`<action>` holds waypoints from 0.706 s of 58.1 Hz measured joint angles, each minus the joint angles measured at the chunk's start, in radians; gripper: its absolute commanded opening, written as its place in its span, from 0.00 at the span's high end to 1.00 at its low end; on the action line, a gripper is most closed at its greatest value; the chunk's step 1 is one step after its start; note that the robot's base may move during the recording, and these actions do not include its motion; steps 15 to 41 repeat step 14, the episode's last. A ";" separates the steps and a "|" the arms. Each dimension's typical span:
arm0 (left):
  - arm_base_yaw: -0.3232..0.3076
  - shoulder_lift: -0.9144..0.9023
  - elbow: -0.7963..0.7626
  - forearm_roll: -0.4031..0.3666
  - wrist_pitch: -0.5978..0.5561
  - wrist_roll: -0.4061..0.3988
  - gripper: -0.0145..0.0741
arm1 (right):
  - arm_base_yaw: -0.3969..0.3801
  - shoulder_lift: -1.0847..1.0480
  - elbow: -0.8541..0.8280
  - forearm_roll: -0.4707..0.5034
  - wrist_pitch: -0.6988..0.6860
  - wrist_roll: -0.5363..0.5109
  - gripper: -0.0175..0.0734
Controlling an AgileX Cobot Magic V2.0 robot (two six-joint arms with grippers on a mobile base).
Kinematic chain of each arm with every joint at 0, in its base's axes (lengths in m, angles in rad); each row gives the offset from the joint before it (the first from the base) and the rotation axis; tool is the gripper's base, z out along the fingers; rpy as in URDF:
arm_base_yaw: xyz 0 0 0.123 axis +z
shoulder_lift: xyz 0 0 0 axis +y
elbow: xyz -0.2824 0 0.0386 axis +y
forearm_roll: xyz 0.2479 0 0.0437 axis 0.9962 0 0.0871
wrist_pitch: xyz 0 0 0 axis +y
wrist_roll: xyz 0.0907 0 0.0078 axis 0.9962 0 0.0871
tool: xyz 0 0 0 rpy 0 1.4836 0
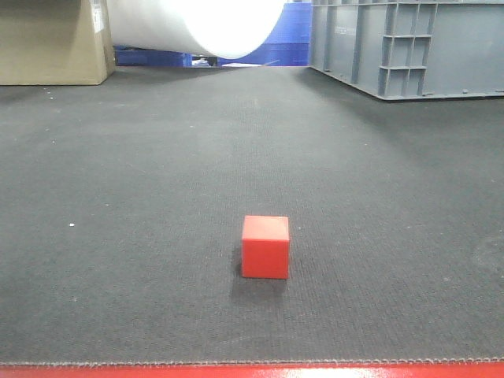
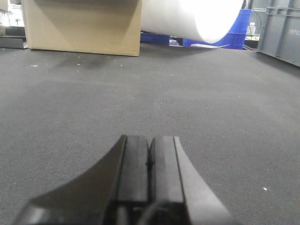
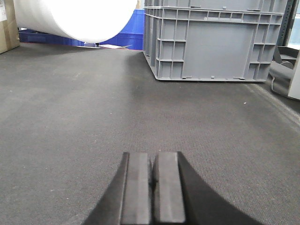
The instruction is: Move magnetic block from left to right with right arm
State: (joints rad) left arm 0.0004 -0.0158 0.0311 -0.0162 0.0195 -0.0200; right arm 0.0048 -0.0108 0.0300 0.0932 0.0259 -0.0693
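The small plain red cube with matte faces, the magnetic block (image 1: 265, 246), sits alone on the dark grey woven mat of the worktop (image 1: 142, 197), near the front edge in the front-facing view, where a red strip (image 1: 252, 370) borders the mat. Nothing touches it, and neither end effector appears in that view.

The block does not show in either wrist view. In the left wrist view, the left end effector (image 2: 149, 161) points level, well above bare mat, with its two black fingers pressed together, holding nothing. In the right wrist view, the right end effector (image 3: 152, 168) likewise has its fingers together and holds nothing.

Well behind the block, along the far side of the mat, stand a tan cardboard box (image 1: 51, 43) at the left, a large white roll (image 1: 201, 24) in the middle, blue plastic crates (image 1: 287, 39) behind the roll, and a grey ribbed plastic crate (image 1: 409, 47) at the right.
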 measured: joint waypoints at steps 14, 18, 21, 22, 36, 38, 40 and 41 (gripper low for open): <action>0.000 0.000 0.000 0.000 0.000 0.000 0.97 | 0.000 0.000 0.000 0.000 0.000 0.000 0.75; 0.000 0.000 0.000 0.000 0.000 0.000 0.97 | 0.000 0.000 0.000 0.000 0.000 0.000 0.75; 0.000 0.000 0.000 0.000 0.000 0.000 0.97 | 0.000 0.000 0.000 0.000 0.000 0.000 0.75; 0.000 0.000 0.000 0.000 0.000 0.000 0.97 | 0.000 0.000 0.000 0.000 0.000 0.000 0.75; 0.000 0.000 0.000 0.000 0.000 0.000 0.97 | 0.000 0.000 0.000 0.000 0.000 0.000 0.75; 0.000 0.000 0.000 0.000 0.000 0.000 0.97 | 0.000 0.000 0.000 0.000 0.000 0.000 0.75; 0.000 0.000 0.000 0.000 0.000 0.000 0.97 | 0.000 0.000 0.000 0.000 0.000 0.000 0.75; 0.000 0.000 0.000 0.000 0.000 0.000 0.97 | 0.000 0.000 0.000 0.000 0.000 0.000 0.75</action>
